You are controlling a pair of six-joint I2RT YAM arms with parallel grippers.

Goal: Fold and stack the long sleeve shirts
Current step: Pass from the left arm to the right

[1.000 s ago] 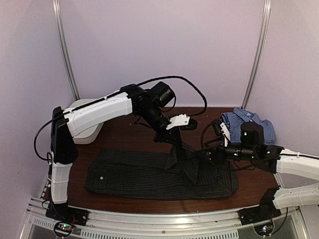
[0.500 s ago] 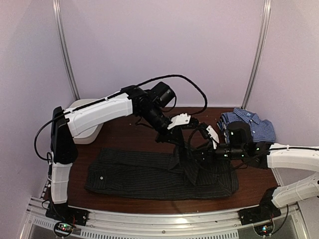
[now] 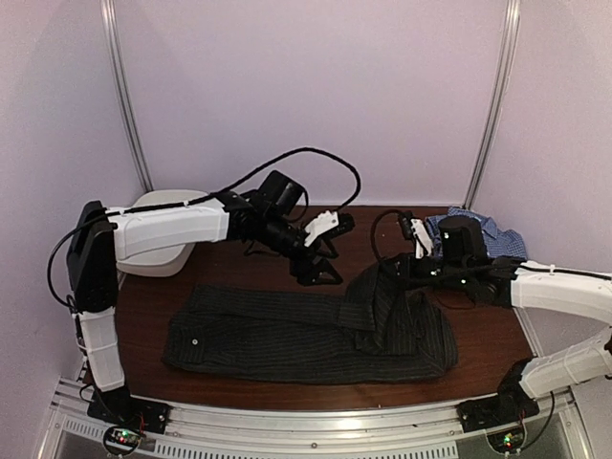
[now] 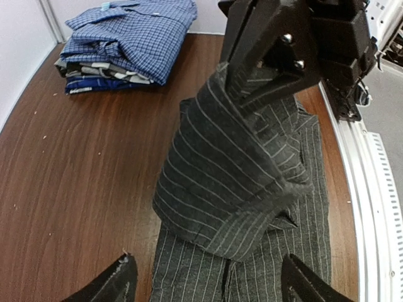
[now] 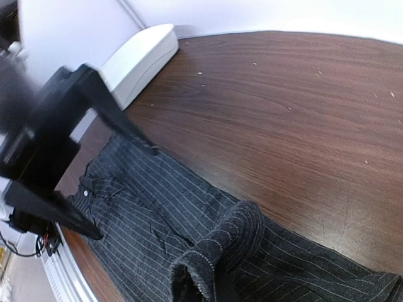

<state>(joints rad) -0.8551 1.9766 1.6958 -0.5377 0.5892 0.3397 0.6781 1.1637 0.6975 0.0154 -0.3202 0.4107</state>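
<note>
Right gripper (image 4: 264, 80) clamped on raised fold of black pinstripe shirt (image 4: 227, 182); left gripper (image 3: 322, 273) wide, empty, near fold.

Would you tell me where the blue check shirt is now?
In the top view the blue shirt lies folded at the table's far right, just behind the right arm, apart from the black shirt.

A robot lab booth. Plain pale walls (image 3: 316, 86) (braced by metal poles (image 3: 124, 96)) enclose a wooden bench (image 3: 220, 273) carrying two arms (image 3: 172, 229).
</note>
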